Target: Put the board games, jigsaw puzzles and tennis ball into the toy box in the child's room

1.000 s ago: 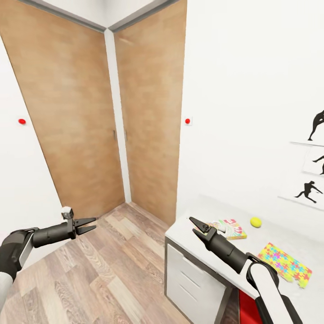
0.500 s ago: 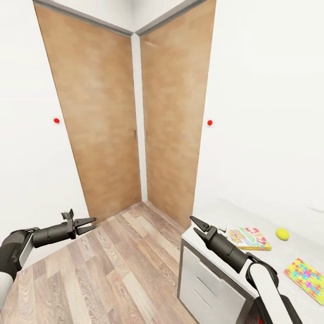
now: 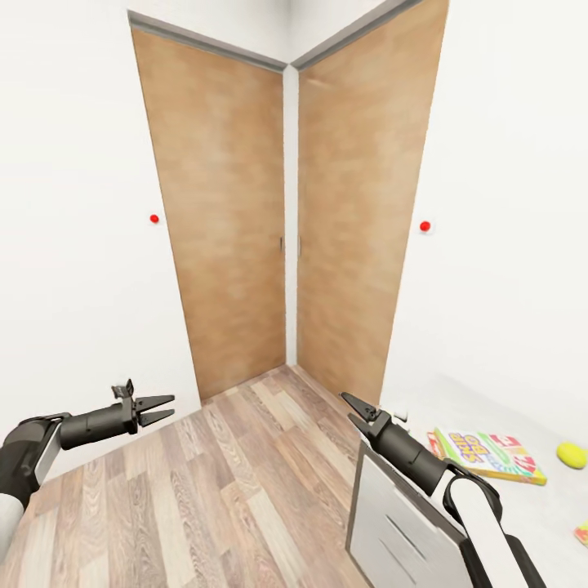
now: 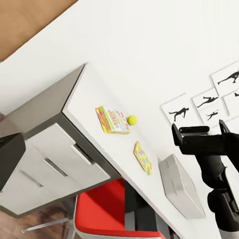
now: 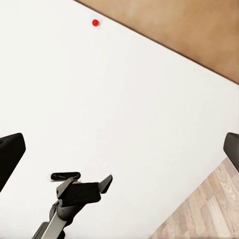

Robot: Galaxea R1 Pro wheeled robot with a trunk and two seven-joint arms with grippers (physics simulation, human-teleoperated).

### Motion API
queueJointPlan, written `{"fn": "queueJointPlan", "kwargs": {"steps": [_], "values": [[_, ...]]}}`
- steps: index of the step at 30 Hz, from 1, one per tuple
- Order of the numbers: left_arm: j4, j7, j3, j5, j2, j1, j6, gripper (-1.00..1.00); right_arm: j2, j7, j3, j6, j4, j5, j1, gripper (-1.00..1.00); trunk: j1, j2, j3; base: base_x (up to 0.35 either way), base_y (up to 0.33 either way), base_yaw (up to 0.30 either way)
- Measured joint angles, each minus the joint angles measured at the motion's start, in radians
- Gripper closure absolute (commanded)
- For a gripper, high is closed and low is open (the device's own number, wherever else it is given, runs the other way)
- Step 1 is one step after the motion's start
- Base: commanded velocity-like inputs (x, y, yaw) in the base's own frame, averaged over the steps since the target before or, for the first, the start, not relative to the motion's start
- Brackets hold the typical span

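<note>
- Two tall wooden doors (image 3: 237, 220) meet in the room corner straight ahead; white walls on both sides; a red dot (image 3: 154, 219) on the wall to the left, another red dot (image 3: 425, 226) on the wall to the right.
- Wood-plank floor (image 3: 220, 490) runs from the doors toward my base.
- White table (image 3: 457, 400) with grey drawer fronts (image 3: 400, 523) stands at my right; from my left wrist camera the table (image 4: 84, 94) shows along its length, with a red chair (image 4: 99, 211) tucked under it.
- Toy box (image 4: 180, 186), grey and flat-lidded, sits on the table well past the toys, at the far end from the drawers.
- Board game (image 3: 488, 454) lies flat on the table near its corner, just beyond my right arm; also seen at (image 4: 112, 120).
- Jigsaw puzzle (image 4: 142, 157) lies between the ball and the toy box; a sliver of it (image 3: 582, 533) at the head view's edge, probably the same piece.
- Tennis ball (image 3: 572, 455), yellow, rests just beside the board game, apart from it; also (image 4: 132, 119).
- My right gripper (image 3: 356, 408) hangs above the table's corner, fingers parted, grasping nothing.
- My left gripper (image 3: 162, 407) hangs over the floor well away from the table, fingers spread, empty; it also appears at (image 5: 89, 185).
</note>
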Motion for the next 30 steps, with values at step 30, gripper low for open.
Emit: {"fn": "queueJointPlan", "kwargs": {"steps": [30], "values": [[0.0,0.001,0.0,-0.001,0.0,0.0,0.001,-1.0,0.0,-0.01,0.008,-0.002,0.003,0.002,0.0,-1.0,0.0,0.0,0.012,0.162,0.143,0.273]]}}
